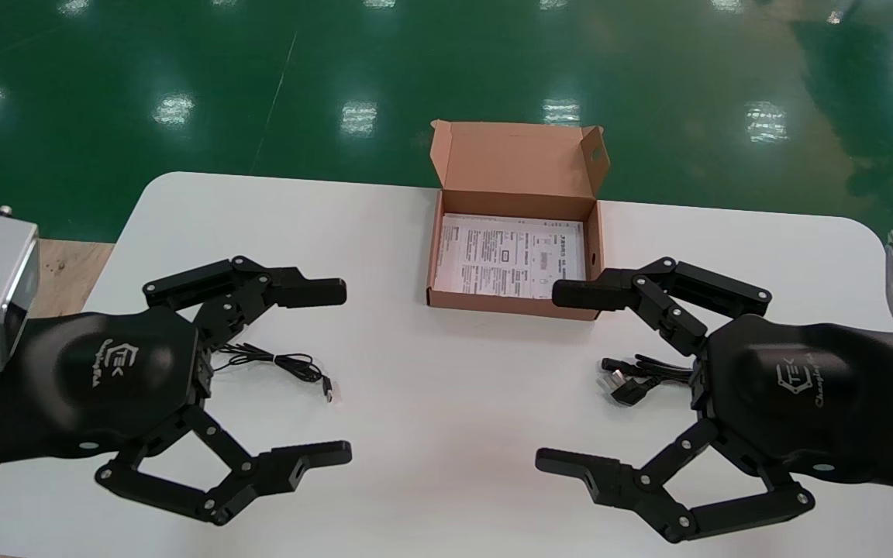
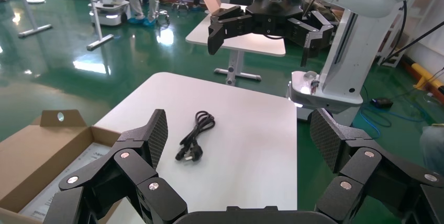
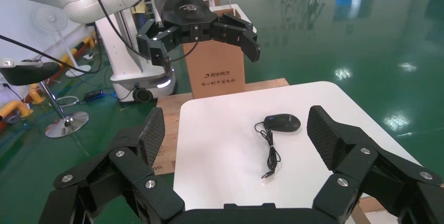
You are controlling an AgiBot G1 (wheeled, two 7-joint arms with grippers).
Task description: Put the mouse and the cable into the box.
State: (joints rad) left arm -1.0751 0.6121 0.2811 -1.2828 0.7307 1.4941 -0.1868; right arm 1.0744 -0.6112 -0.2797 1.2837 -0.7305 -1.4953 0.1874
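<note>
An open cardboard box [image 1: 515, 167] with a printed sheet inside stands at the table's far middle, its lid upright. The black mouse [image 3: 281, 123] lies on the left side, hidden under my left gripper [image 1: 338, 372] in the head view; only its thin cord [image 1: 276, 360] shows there. A coiled black power cable [image 1: 636, 380] with a plug lies on the right, partly under my right gripper [image 1: 555, 377], and shows whole in the left wrist view [image 2: 193, 137]. Both grippers hover open above the table, facing each other, nothing between their fingers.
The white table [image 1: 431, 434] has rounded corners; green floor lies beyond its far edge. A wooden pallet [image 1: 67, 271] sits by the left side with a tall carton [image 3: 217, 69] on it. Other tables [image 2: 246, 38] and seated people are far off.
</note>
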